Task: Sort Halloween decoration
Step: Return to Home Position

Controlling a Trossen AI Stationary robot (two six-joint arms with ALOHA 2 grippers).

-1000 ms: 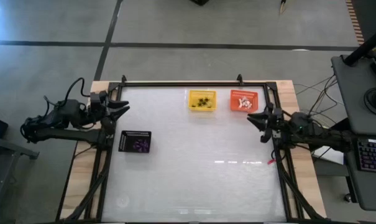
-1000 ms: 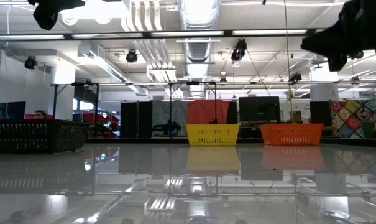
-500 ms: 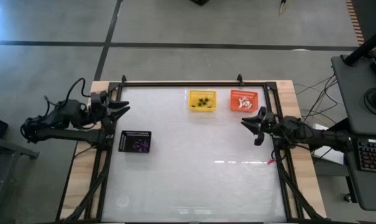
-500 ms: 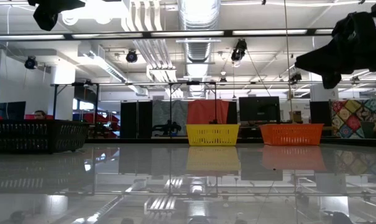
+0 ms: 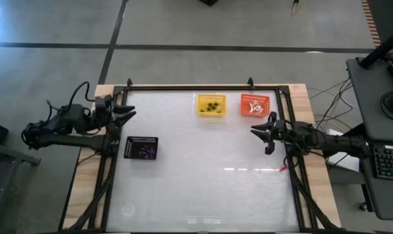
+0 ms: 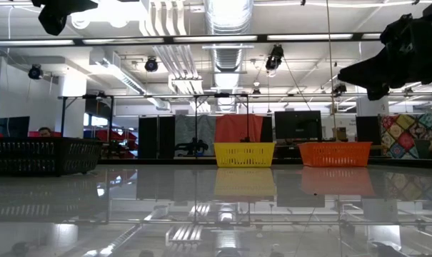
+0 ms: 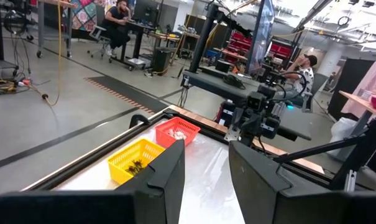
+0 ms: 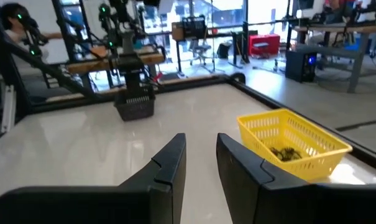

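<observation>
Tiny black trinkets [image 5: 213,106] lie in the yellow mesh basket [image 5: 211,97], white ones [image 5: 254,106] in the orange basket [image 5: 254,98], and purple ones [image 5: 145,150] in the black basket [image 5: 132,148]. No loose trinket shows on the table. My left gripper [image 5: 131,112] hangs open over the table's left edge, above and behind the black basket. My right gripper [image 5: 259,136] is open, raised above the table near its right edge, just on the near side of the orange basket. In the right wrist view, the yellow basket [image 8: 293,146] lies ahead of the fingers.
The glossy white table [image 5: 202,182] has a dark frame rail [image 5: 202,86] along its far edge, and both far baskets stand close to it. The near half of the table holds only reflections. People sit at desks in the room beyond [image 7: 119,15].
My right gripper has moved from the table's right edge toward the left, a little toward the near edge, and now reaches farther over the table beside the orange basket. The left arm and the baskets have kept still.
</observation>
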